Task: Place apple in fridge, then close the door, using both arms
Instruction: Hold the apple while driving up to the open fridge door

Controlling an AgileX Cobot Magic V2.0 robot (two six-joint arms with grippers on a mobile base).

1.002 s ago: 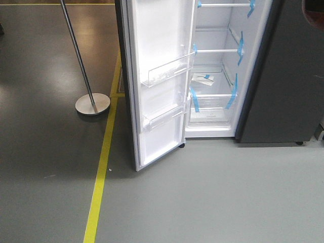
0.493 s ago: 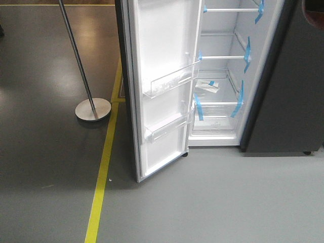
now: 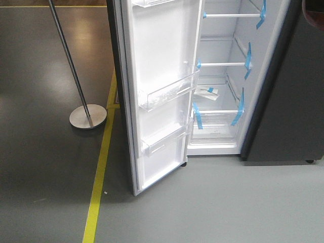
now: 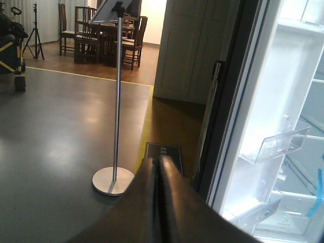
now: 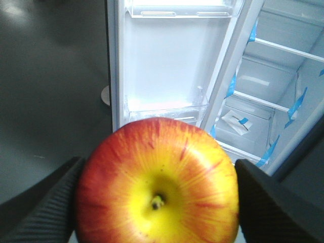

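The right gripper clamps a red apple with a yellow patch at its centre. Its two black ribbed fingers press against the fruit's left and right sides, holding it in the air in front of the open fridge, not yet inside it. The fridge's door stands swung wide to the left, its white inner face and two clear door shelves turned toward the front camera. Inside, blue tape strips mark the ends of the glass shelves, and a small white packet lies on a lower shelf. The left gripper is empty, its dark fingers closed flat against each other. It points toward a floor stand with a round metal base, which sits left of the door, across a yellow line on the grey floor. A dark grey cabinet stands just right of the fridge.
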